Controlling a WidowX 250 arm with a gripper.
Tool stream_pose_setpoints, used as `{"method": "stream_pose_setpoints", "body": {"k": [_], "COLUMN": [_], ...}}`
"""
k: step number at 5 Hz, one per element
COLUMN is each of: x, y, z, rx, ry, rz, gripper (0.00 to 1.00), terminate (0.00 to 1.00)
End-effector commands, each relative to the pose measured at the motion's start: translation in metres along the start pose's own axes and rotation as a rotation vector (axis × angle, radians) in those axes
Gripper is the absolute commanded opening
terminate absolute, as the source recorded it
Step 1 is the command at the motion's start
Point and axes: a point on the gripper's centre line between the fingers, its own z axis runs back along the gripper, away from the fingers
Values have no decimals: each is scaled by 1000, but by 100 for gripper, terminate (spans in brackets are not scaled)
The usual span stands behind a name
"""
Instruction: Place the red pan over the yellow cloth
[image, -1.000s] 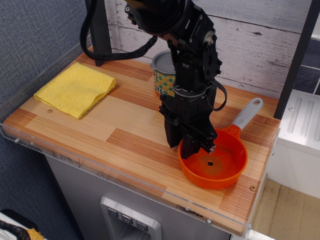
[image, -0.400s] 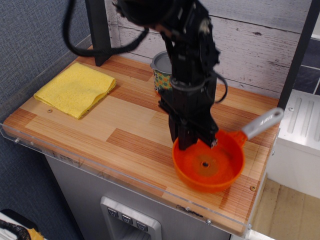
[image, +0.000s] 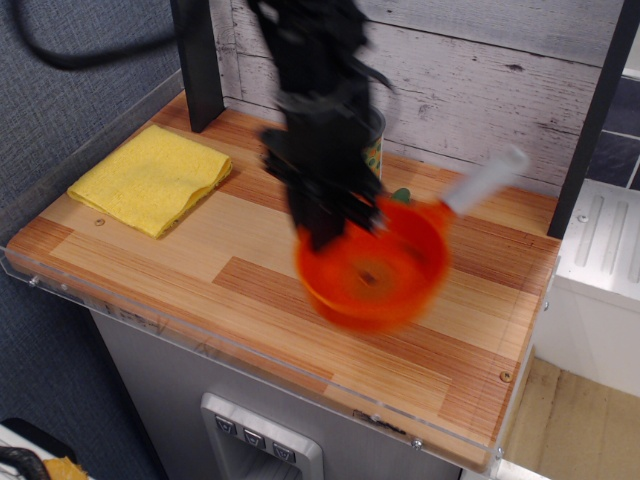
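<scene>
The red pan (image: 375, 270) is lifted off the wooden table and blurred by motion, its grey handle (image: 485, 180) pointing to the upper right. My gripper (image: 330, 232) is shut on the pan's left rim and holds it above the middle of the table. The yellow cloth (image: 150, 177) lies folded flat at the table's left end, well apart from the pan.
A tin with green and orange dots (image: 376, 150) stands behind the arm near the plank wall, mostly hidden. A black post (image: 200, 65) rises at the back left. The table's front edge (image: 250, 360) carries a clear plastic lip.
The pan has been lifted off the table's right end and carried left and up towards the middle. The arm moved left with it and now hides the tin.
</scene>
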Motion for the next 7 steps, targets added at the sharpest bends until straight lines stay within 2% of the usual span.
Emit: {"method": "stream_pose_setpoints", "body": {"k": [1,2,3,4,5,6,7], "x": [-13,-19,-22,-19,-17,-9,-10], "y": [61,98,135,166,196,213,219], "z": [26,29,22,10,-1,-10,-13], "rx": [67,76,79,83,113,150,191], "ry": [-27,-54,-37,-34,-28,-71,-76], "rz": [160,201,266,272,250,209,185], "gripper": [0,0,0,0,0,0,0], "terminate": [0,0,0,0,0,0,0]}}
